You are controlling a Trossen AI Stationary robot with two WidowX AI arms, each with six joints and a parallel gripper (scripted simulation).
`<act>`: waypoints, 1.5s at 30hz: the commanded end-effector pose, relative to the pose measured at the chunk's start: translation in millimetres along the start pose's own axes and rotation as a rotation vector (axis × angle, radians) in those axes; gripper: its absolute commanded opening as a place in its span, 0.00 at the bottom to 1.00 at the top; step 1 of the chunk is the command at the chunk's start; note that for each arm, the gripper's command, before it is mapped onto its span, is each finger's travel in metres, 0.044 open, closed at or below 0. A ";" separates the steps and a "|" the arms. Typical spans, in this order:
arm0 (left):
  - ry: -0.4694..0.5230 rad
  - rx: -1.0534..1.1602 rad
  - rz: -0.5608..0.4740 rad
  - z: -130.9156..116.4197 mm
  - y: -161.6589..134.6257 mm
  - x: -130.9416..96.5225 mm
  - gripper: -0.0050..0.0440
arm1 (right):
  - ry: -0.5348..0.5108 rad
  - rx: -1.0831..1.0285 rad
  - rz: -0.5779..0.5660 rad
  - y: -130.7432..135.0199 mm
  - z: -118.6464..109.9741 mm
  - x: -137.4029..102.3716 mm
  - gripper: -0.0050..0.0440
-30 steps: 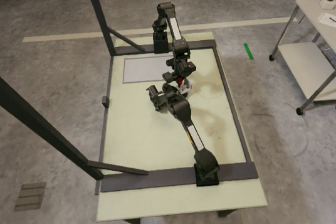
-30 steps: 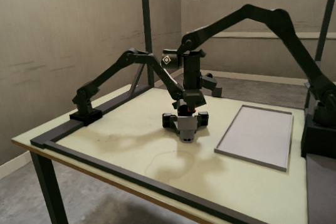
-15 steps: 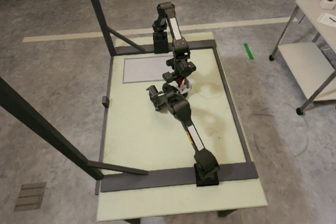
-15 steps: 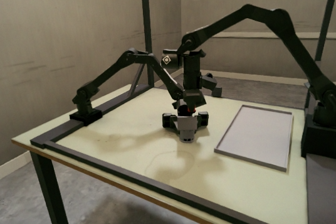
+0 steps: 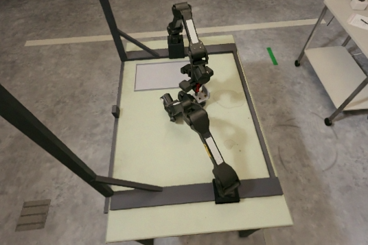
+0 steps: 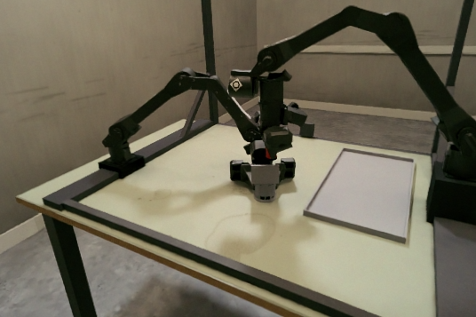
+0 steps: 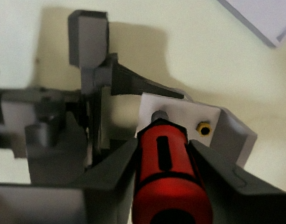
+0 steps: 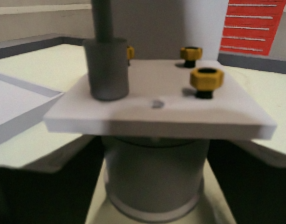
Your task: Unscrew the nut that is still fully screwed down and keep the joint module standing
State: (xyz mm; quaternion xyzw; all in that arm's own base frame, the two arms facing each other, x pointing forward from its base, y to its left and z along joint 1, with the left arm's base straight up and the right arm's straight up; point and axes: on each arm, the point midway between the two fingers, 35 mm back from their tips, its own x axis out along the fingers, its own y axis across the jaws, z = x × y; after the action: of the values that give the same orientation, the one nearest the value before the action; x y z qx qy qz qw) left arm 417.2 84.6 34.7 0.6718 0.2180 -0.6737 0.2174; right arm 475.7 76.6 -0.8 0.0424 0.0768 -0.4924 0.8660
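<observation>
The joint module [image 8: 154,185] [image 6: 265,194] stands upright with the grey bracket [image 8: 159,122] [image 6: 265,175] [image 5: 202,98] on top. My right gripper [image 8: 153,132] is shut on the module's round body, one finger each side, below the bracket. My left gripper [image 7: 163,145] [image 5: 197,87] is above, shut on the red handle [image 7: 169,191] [image 6: 267,154] of the nut driver. Its socket [image 8: 108,72] [image 7: 159,116] reaches down to the bracket plate at one corner and hides what is inside. Two yellow nuts [image 8: 206,81] [image 8: 191,53] sit raised on black studs; a third [image 8: 130,52] is partly hidden.
A shallow grey tray [image 5: 158,76] [image 6: 364,191] lies beside the module. The right arm's forearm [image 5: 213,147] reaches low across the table to the module, close under the left arm [image 6: 382,24]. Dark frame posts [image 5: 106,14] [image 6: 207,27] stand along the table's side.
</observation>
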 end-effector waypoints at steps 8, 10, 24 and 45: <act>0.025 -0.345 0.017 -2.7 0.1 -9.4 0.37 | -0.005 0.051 0.007 5.1 22.9 -2.5 0.60; 0.025 -0.345 0.017 -2.7 0.1 -9.4 0.37 | -0.005 0.051 0.007 5.1 22.9 -2.5 0.60; 0.021 -0.836 0.022 -2.8 0.1 -9.5 0.37 | -0.005 0.051 0.007 5.1 22.9 -2.5 0.60; 0.017 -1.371 0.029 -3.1 0.2 -10.2 0.37 | -0.005 0.051 0.007 5.1 22.9 -2.5 0.60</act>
State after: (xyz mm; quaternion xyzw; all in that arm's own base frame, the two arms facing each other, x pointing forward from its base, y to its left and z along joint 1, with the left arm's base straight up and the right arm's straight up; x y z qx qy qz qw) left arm 417.9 83.8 34.8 0.4012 0.5818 -0.4019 0.5822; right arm 475.7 76.6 -0.8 0.0424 0.0768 -0.4924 0.8660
